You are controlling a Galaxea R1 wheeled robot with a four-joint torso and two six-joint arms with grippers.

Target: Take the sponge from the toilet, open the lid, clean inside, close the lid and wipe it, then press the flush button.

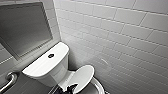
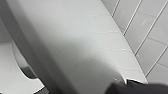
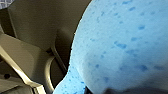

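The white toilet (image 1: 47, 63) stands against the tiled wall, with a dark flush button (image 1: 51, 55) on its tank top. The lid (image 1: 83, 76) is tilted up off the bowl, partly raised. A dark gripper (image 1: 70, 89), my left one, sits at the lid's near edge, between lid and tank. The left wrist view looks closely along the lid's glossy surface (image 2: 82, 50). The blue sponge (image 3: 120, 45) looms large in the right wrist view, held in my right gripper, with dim brownish shapes (image 3: 32, 57) behind it.
White brick tiles (image 1: 120, 37) cover the wall close to the toilet's right side. A framed grey panel (image 1: 22, 27) hangs above the tank. A metal grab bar (image 1: 8, 81) sits at the lower left. The bowl rim (image 1: 98, 86) shows under the lid.
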